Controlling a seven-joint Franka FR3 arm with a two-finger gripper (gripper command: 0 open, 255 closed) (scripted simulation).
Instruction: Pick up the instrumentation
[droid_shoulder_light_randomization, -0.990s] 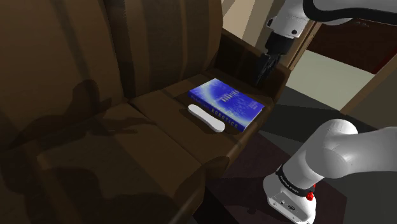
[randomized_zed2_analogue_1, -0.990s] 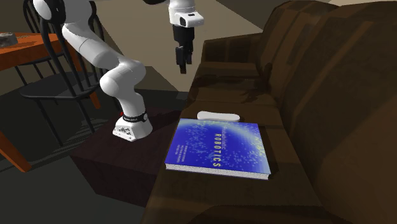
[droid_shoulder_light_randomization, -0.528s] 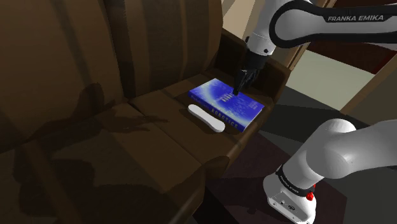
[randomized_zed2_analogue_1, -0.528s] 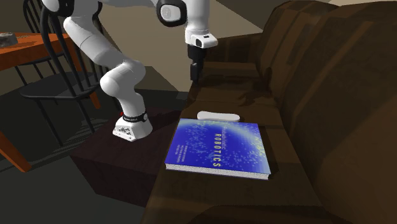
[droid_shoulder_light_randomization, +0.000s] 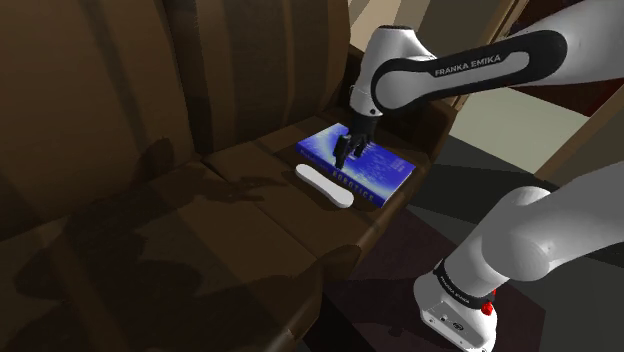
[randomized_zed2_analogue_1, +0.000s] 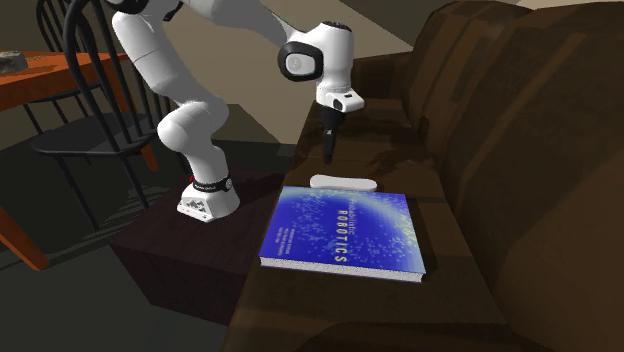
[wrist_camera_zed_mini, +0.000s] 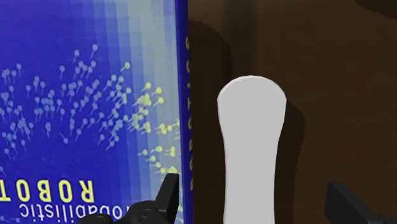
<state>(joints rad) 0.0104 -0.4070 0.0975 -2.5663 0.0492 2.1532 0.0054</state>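
Down and inward swung the hand (droid_shoulder_light_randomization: 342, 152) within a second, leaving its place high up by the sofa's front edge to hang low over the seat of the brown sofa (droid_shoulder_light_randomization: 150, 230), where neither the book (droid_shoulder_light_randomization: 388, 170) nor the instrument (droid_shoulder_light_randomization: 325, 186) had shifted. The white instrument, a flat, round-ended bar, lay on the cushion just beside the blue book's spine edge and parallel to it, apparently with a thin gap between them. Seen from the wrist camera, the hand (wrist_camera_zed_mini: 253, 197) stood open. Its two black fingers were spread to either side of the instrument (wrist_camera_zed_mini: 252, 140), one over the book's (wrist_camera_zed_mini: 89, 95) cover and the other over bare cushion, neither touching the bar. That alignment seemed deliberate: the fingers straddled the bar's narrow width so they could close across it. In the second exterior view the hand (randomized_zed2_analogue_1: 328, 148) hung above the instrument's (randomized_zed2_analogue_1: 343, 182) far end, short of contact. The book's closeness looked the likeliest snag, since one finger would have to land on its cover or in the gap.
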